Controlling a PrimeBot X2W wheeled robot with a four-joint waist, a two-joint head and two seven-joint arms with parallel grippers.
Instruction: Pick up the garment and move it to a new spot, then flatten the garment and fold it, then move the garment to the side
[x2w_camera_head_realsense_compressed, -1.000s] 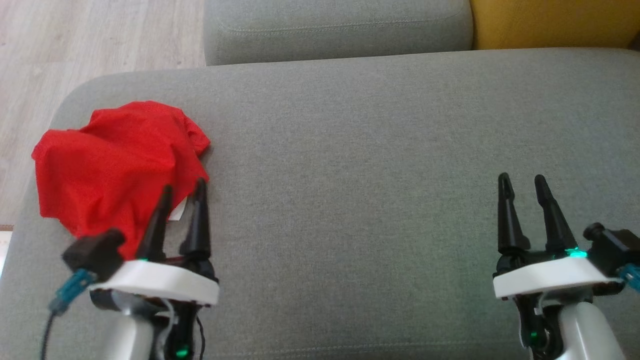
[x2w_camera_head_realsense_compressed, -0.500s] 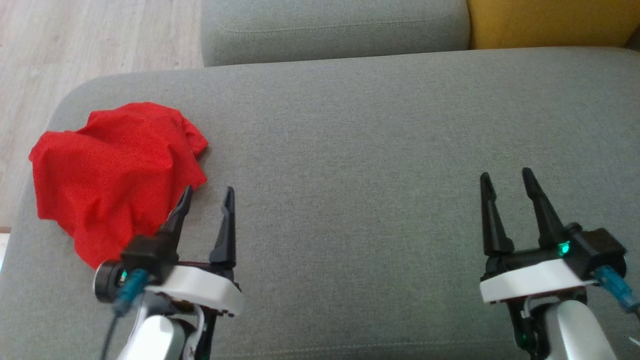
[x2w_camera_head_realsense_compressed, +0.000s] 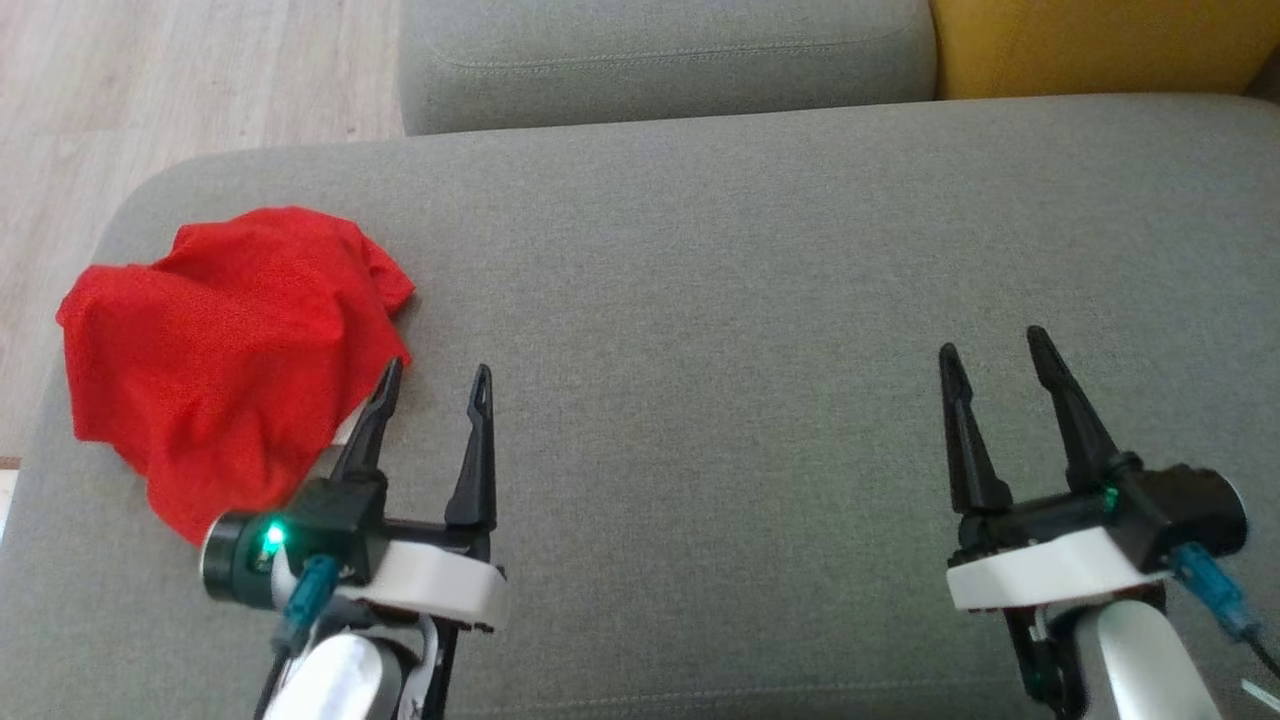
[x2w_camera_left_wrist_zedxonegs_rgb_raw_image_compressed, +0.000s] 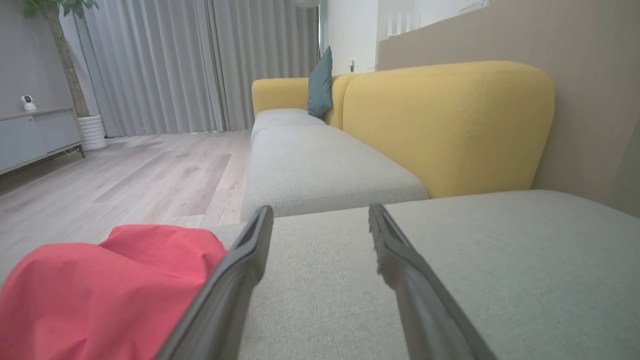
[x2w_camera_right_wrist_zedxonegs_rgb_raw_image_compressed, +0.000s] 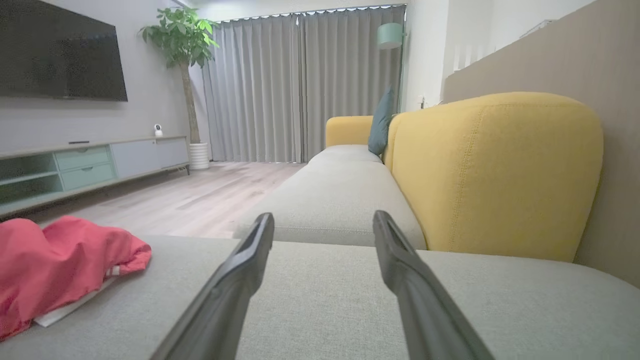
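A crumpled red garment (x2w_camera_head_realsense_compressed: 220, 350) lies in a heap at the left end of the grey sofa seat (x2w_camera_head_realsense_compressed: 700, 300). It also fills the lower left of the left wrist view, garment (x2w_camera_left_wrist_zedxonegs_rgb_raw_image_compressed: 100, 285), and sits at the left of the right wrist view, garment (x2w_camera_right_wrist_zedxonegs_rgb_raw_image_compressed: 55, 265), with a white label at its edge. My left gripper (x2w_camera_head_realsense_compressed: 435, 375) is open just right of the heap, its left finger beside the cloth's edge. My right gripper (x2w_camera_head_realsense_compressed: 990, 345) is open over bare seat at the right, holding nothing.
The seat's left end rounds off to wooden floor (x2w_camera_head_realsense_compressed: 120, 90). A second grey cushion (x2w_camera_head_realsense_compressed: 660, 50) and a yellow backrest (x2w_camera_head_realsense_compressed: 1100, 40) lie beyond. The wrist views show a long sofa, curtains, a TV cabinet (x2w_camera_right_wrist_zedxonegs_rgb_raw_image_compressed: 90, 160) and a potted plant.
My left gripper has shifted right, off the garment's lower edge to the bare seat beside it, and turned. My right gripper has drifted a little left. The garment lies as before.
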